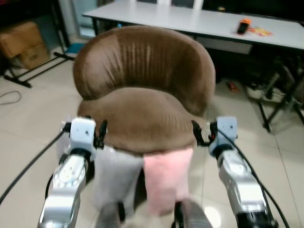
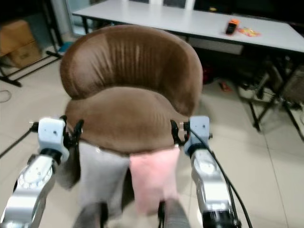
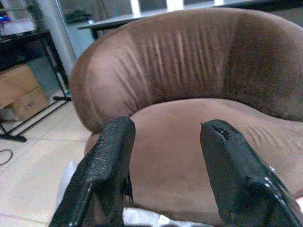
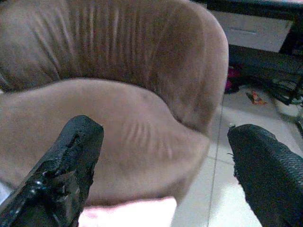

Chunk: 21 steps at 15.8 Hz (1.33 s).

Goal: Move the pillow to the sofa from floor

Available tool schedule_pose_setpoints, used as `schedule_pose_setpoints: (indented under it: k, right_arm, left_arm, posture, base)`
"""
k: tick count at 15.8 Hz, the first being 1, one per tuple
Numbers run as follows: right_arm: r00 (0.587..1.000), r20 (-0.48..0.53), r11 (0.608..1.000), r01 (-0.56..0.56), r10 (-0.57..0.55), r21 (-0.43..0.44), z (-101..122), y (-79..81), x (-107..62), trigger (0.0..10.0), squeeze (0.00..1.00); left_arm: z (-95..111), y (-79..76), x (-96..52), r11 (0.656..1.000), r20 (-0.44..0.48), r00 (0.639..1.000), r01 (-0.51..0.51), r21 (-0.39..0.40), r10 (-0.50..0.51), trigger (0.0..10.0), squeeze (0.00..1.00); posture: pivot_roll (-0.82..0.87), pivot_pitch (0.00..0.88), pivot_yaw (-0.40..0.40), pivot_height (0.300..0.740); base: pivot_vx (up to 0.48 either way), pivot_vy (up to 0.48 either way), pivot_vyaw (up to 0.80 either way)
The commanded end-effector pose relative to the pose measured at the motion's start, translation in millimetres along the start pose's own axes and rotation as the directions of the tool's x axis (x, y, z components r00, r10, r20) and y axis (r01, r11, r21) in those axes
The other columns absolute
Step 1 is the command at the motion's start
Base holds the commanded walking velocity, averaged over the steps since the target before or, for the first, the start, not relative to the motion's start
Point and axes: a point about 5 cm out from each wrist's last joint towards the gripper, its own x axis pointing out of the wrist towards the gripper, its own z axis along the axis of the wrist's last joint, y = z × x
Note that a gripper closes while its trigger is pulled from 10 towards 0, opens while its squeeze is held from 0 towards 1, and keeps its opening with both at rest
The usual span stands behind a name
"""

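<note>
Left hand (image 1: 100,134): raised at the front left edge of the sofa (image 1: 142,90) seat, fingers (image 3: 102,175) spread wide, holding nothing. Right hand (image 1: 195,133): raised at the front right edge of the same seat, fingers (image 4: 66,172) likewise wide apart and empty. Pillows (image 1: 142,178): two separate soft pieces, one grey and one pink, blurred, below the sofa's front edge between the two arms; their tops meet the seat lip, and whether they rest on the floor cannot be told. Sofa: brown round tub seat with a high curved back, seat cushion bare. Behind the sofa: a long grey worktop (image 1: 199,21) carrying a small orange-and-black item (image 1: 243,25); cardboard boxes (image 1: 23,42) off to the sofa's left; metal stands (image 1: 278,95) on the tiled floor (image 1: 28,123) to its right. Hazard, as judged: with both hands apart and gripping nothing, the pillows are still off the seat, below the sofa's front edge; any forward push may also shove the light sofa rather than seat a pillow.
</note>
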Motion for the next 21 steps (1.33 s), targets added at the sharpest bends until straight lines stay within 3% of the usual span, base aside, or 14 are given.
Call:
schedule_pose_setpoints:
  k: [1, 8, 19, 21]
  right_arm:
    - [1.0, 0.025, 1.0, 0.0, 0.0, -0.008, 7.8, -0.2, 4.7, 10.0, 0.0]
    - [0.999, 0.017, 0.999, 0.034, -0.033, -0.042, 7.7, -3.2, 8.1, 10.0, 0.0]
    - [0.998, 0.002, 0.998, 0.056, -0.056, -0.026, 4.5, -6.7, 7.8, 10.0, 0.0]
    - [0.999, 0.003, 0.997, 0.036, -0.035, -0.065, 4.9, -4.7, 8.5, 10.0, 0.0]
  left_arm:
    - [-3.0, 3.1, -2.5, 1.0, -0.01, 1.0, -0.021, 0.011, 0.021, 10.0, 0.0]
    - [-2.2, 6.3, 0.0, 0.999, 0.007, 0.999, -0.048, -0.007, 0.048, 10.0, 0.0]
    - [-4.4, 6.8, -0.6, 0.999, 0.003, 0.999, -0.051, -0.015, 0.052, 10.0, 0.0]
    - [-4.7, 7.9, -1.0, 0.998, 0.002, 0.999, -0.055, -0.012, 0.055, 10.0, 0.0]
  posture:
    - [-0.06, 0.0, -0.017, 0.59]
    - [-0.06, 0.0, -0.019, 0.585]
    - [-0.06, 0.0, -0.025, 0.585]
    - [-0.06, 0.0, -0.029, 0.585]
  base:
    - [0.0, 0.0, 0.0]
    - [0.0, 0.0, 0.0]
    - [0.311, 0.0, 0.0]
    - [0.328, 0.0, 0.0]
